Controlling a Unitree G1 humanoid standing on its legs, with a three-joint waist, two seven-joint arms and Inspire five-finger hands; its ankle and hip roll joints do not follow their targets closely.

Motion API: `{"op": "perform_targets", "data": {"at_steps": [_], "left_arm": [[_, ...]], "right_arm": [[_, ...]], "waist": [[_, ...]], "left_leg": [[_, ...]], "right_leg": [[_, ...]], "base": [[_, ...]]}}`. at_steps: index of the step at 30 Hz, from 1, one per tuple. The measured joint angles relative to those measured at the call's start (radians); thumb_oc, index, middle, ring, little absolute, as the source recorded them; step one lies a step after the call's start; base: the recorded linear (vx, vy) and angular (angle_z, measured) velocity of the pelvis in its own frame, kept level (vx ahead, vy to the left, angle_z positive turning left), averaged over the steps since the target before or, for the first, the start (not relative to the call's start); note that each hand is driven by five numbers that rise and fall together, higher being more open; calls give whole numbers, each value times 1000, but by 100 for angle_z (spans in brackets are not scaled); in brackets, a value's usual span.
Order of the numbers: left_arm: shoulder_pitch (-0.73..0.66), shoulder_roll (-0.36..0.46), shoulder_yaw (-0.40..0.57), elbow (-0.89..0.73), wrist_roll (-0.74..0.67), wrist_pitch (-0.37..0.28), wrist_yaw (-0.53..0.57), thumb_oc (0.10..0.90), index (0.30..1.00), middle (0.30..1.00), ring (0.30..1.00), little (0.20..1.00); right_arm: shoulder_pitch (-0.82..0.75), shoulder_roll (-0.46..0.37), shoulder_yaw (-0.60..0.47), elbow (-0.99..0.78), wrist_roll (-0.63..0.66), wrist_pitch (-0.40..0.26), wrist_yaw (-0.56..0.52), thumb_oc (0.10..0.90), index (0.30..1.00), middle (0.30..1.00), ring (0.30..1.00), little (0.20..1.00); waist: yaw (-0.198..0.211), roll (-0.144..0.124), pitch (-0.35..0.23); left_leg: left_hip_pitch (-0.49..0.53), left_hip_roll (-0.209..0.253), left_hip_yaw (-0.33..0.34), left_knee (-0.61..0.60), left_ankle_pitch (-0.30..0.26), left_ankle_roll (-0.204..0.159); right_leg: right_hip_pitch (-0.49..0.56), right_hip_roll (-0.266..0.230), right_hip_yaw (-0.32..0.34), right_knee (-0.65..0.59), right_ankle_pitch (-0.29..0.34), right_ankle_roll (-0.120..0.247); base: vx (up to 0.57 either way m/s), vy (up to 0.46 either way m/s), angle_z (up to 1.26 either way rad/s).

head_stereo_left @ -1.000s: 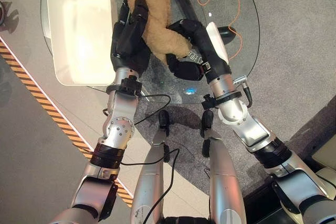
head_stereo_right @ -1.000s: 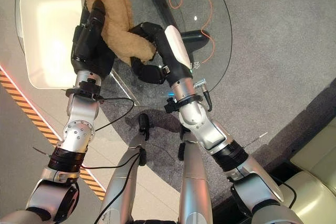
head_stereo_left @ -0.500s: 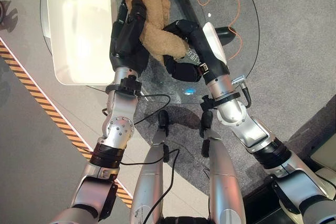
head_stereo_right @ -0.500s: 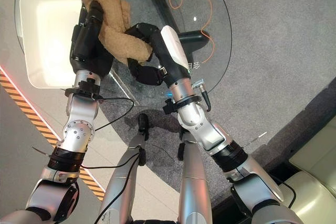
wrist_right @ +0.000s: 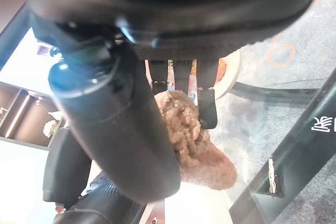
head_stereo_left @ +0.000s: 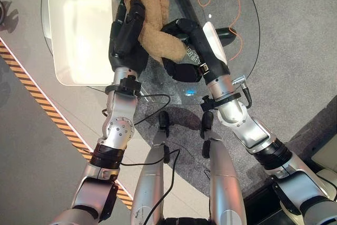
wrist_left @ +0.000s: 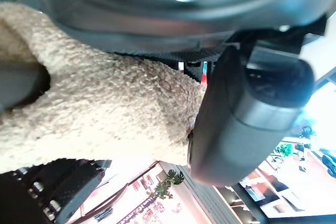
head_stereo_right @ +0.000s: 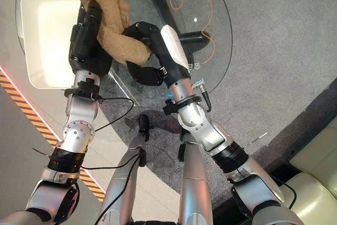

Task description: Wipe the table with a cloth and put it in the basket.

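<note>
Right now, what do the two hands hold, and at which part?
The tan cloth: left hand grips its far part, right hand its near end.

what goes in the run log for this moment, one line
fluffy tan cloth: above round glass table, gripped by both hands | left hand: shut on cloth | right hand: shut on cloth | white rectangular basket: empty

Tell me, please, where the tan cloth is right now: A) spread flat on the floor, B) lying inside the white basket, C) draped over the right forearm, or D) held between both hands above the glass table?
D: the cloth is bunched between the left hand and right hand over the glass table, beside the white basket.
</note>
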Motion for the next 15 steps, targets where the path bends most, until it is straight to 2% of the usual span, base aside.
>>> {"op": "perform_targets", "data": {"at_steps": [6,15], "left_arm": [[0,-36,-3,0,18,-97,44,100,300,300,300,200],[1,-90,-3,0,21,-201,136,100,300,300,300,200]], "right_arm": [[-1,13,-2,-6,0,-6,-2,800,900,900,900,900],[-17,48,-16,-10,-1,-11,-4,800,900,900,900,900]], "waist": [[0,0,0],[0,-1,0]], "left_leg": [[0,0,0,-2,0,0],[0,0,0,-6,0,0]], "right_leg": [[0,0,0,-3,0,0],[0,1,-1,-7,0,0]], "base": [[0,0,0],[0,0,0]]}}
